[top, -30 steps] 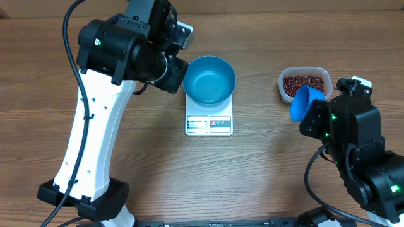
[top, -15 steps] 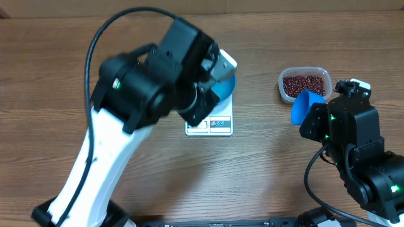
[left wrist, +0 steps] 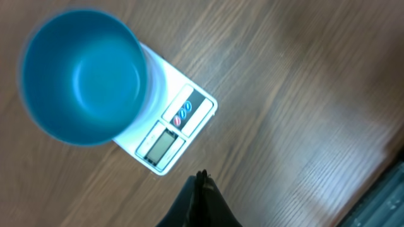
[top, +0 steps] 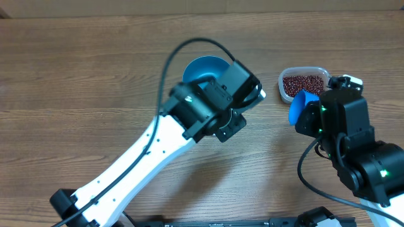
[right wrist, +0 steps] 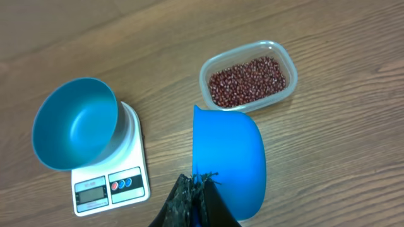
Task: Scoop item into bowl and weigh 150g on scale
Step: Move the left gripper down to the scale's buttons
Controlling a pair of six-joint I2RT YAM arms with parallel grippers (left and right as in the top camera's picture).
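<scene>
Sitting on the white scale [right wrist: 120, 183] at the lower left of the right wrist view, the blue bowl [right wrist: 76, 123] is empty and covers the platform, leaving the display and buttons in view along the near edge. The beans [right wrist: 246, 81] lie in a clear tub [right wrist: 290, 69] at the upper right of that view, apart from the scale. The right tool [right wrist: 201, 181] at the bottom centre pinches the blue scoop [right wrist: 227, 161], which hangs just below the tub with its hollow side facing left. In the left wrist view the left tool [left wrist: 201, 181] shows at the bottom edge, fingers pressed together on nothing, above bare desk [left wrist: 303, 94] beside the scale's display corner. From overhead, the left arm [top: 208, 104] crosses the middle of the frame and hides the scale.
</scene>
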